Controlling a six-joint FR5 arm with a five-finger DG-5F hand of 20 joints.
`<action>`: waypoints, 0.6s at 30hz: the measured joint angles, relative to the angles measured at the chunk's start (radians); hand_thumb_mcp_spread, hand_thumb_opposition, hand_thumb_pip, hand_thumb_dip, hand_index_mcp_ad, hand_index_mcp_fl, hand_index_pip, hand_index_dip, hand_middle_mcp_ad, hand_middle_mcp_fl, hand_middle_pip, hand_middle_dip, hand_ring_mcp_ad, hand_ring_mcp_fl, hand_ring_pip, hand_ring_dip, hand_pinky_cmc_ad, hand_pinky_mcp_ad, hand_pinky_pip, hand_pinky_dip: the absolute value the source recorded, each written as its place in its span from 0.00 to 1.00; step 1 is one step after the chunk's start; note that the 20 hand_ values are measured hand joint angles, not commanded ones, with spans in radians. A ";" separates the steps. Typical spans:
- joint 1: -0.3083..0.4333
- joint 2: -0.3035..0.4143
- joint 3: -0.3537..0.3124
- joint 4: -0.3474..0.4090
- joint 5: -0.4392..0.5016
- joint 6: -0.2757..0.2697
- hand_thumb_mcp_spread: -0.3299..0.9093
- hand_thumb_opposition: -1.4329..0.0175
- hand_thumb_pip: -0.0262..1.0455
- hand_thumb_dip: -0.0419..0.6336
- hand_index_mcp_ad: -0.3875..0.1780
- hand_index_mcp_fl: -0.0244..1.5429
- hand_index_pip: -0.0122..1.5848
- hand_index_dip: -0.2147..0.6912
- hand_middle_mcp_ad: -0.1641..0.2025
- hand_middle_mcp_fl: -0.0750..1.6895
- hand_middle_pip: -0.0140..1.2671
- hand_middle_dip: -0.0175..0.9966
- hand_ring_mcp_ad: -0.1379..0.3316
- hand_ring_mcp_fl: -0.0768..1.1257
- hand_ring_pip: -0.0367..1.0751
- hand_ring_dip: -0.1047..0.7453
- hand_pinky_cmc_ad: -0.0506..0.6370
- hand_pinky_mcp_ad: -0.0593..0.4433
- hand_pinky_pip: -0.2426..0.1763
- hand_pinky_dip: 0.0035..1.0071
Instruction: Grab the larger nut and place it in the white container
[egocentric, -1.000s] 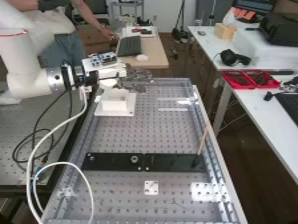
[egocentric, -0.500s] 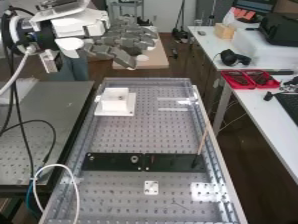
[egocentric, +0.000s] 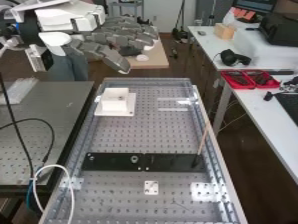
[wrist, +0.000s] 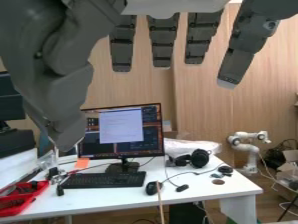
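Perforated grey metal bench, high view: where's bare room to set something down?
Between the square white container and flat black bar; also between the white cable and small square white plate. Crowded: the bar, with a smaller metal nut, round metal bearing and thin brown stick.

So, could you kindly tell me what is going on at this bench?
A robot arm is on a job of putting the larger nut into the white container. Right now its robot hand is held up high near the far end of the bench, fingers open and holding nothing. The bearing stands on the black bar. The larger nut looks to be off the bar, though I can't make out whether it lies in the container.
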 joint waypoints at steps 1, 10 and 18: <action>0.000 -0.001 0.002 0.002 0.002 0.002 0.42 0.41 0.66 0.32 0.42 0.03 0.29 0.12 0.65 0.05 0.12 0.25 0.61 0.06 0.15 0.25 0.57 0.73 0.33 0.73; 0.018 0.002 0.008 -0.004 0.033 -0.006 0.42 0.41 0.66 0.32 0.43 0.03 0.28 0.14 0.65 0.04 0.12 0.25 0.61 0.06 0.14 0.26 0.57 0.73 0.33 0.73; 0.053 -0.003 0.037 -0.059 0.080 -0.026 0.42 0.41 0.65 0.32 0.44 0.04 0.25 0.14 0.65 0.05 0.12 0.25 0.60 0.06 0.14 0.26 0.57 0.73 0.33 0.73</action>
